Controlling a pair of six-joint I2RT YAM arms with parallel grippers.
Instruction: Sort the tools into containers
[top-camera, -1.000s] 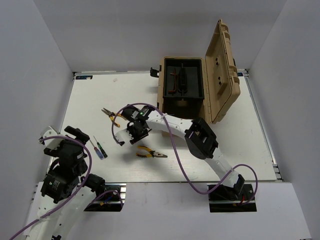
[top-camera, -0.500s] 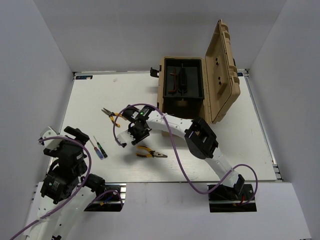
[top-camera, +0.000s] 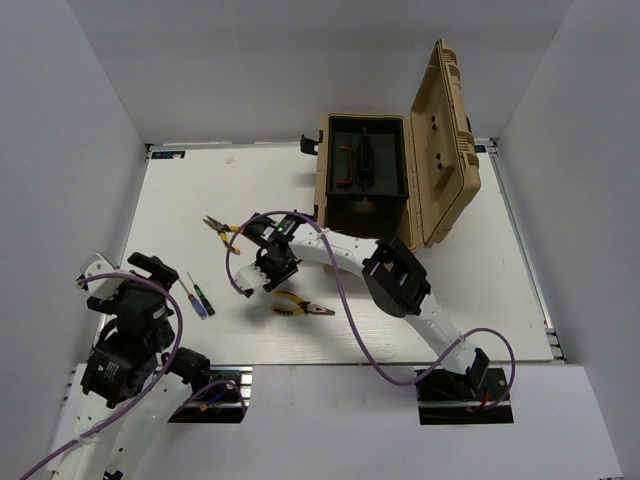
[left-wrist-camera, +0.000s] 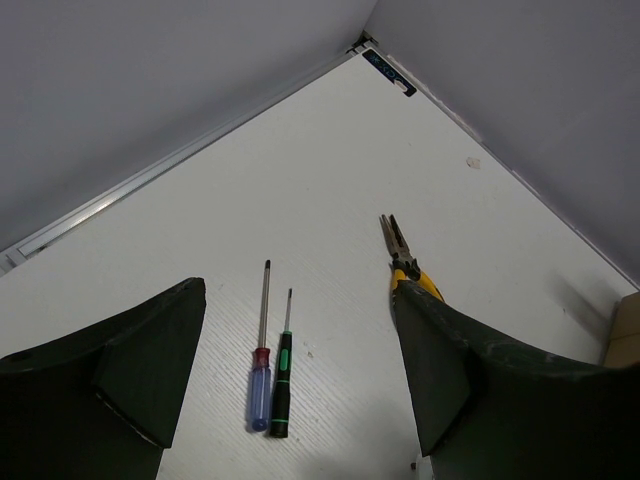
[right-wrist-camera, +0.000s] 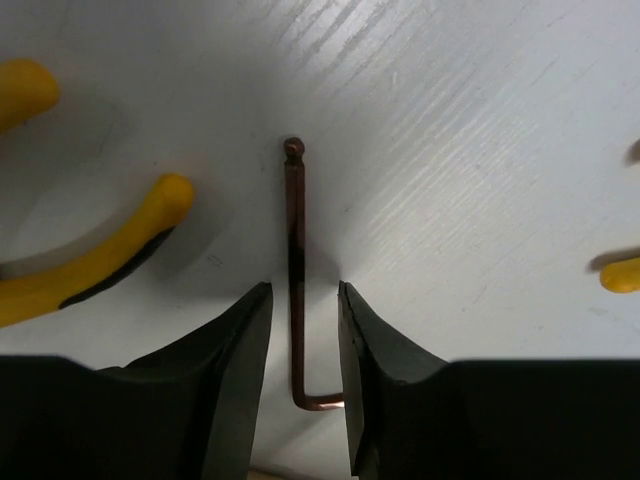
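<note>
Hex key | thin, coppery-brown, L-shaped | ball-tipped long arm

Right arm: elbow shifted slightly left since the earlier views. Right gripper: eased a little lower onto the table. Fingers now straddle the hex key, narrow gaps either side.

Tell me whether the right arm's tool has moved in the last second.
Yes, but only slightly: the right tool has edged toward the near pliers and straddles the hex key.
</note>
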